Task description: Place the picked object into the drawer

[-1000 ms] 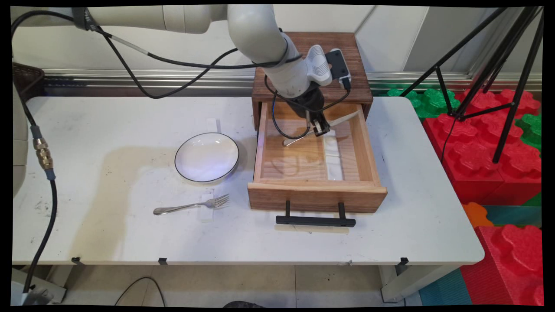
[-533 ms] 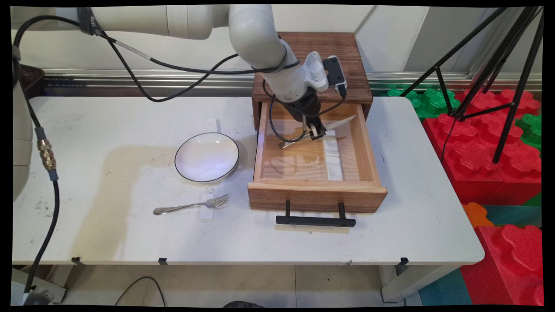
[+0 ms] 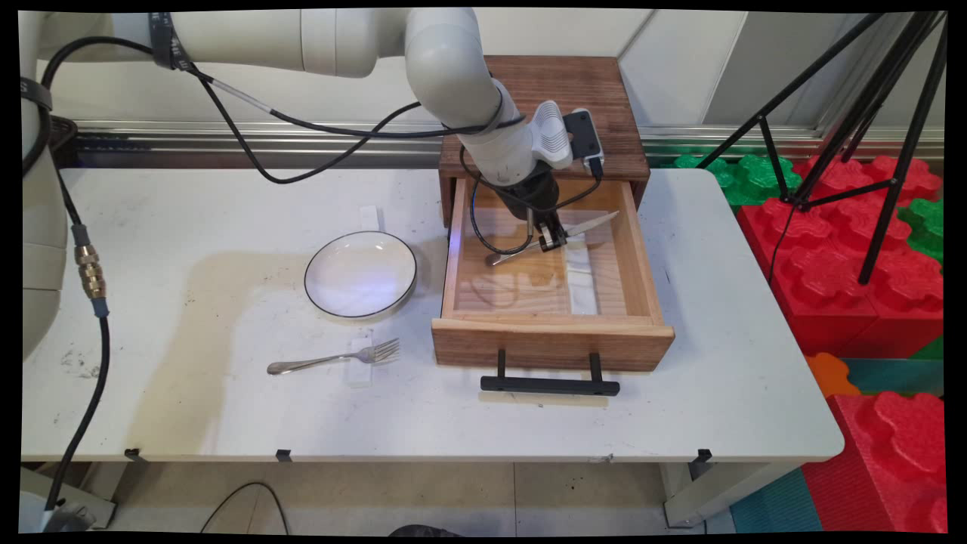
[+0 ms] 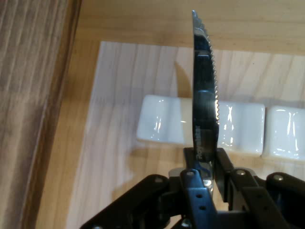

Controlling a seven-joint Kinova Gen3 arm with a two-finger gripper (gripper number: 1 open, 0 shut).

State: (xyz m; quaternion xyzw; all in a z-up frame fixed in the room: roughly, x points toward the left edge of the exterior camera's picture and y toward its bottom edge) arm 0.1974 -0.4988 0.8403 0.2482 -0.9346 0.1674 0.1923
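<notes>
A knife [image 3: 555,236] is pinched by the gripper [image 3: 554,239] above the open drawer [image 3: 551,332]. It is held near the middle, so it stays level.

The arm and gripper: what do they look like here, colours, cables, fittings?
The arm is off-white, built of rounded tubular links. Black cables hang along it, one with a brass fitting. A ribbed white wrist housing carries a black camera module. The gripper is black, with bolted linkage.
</notes>
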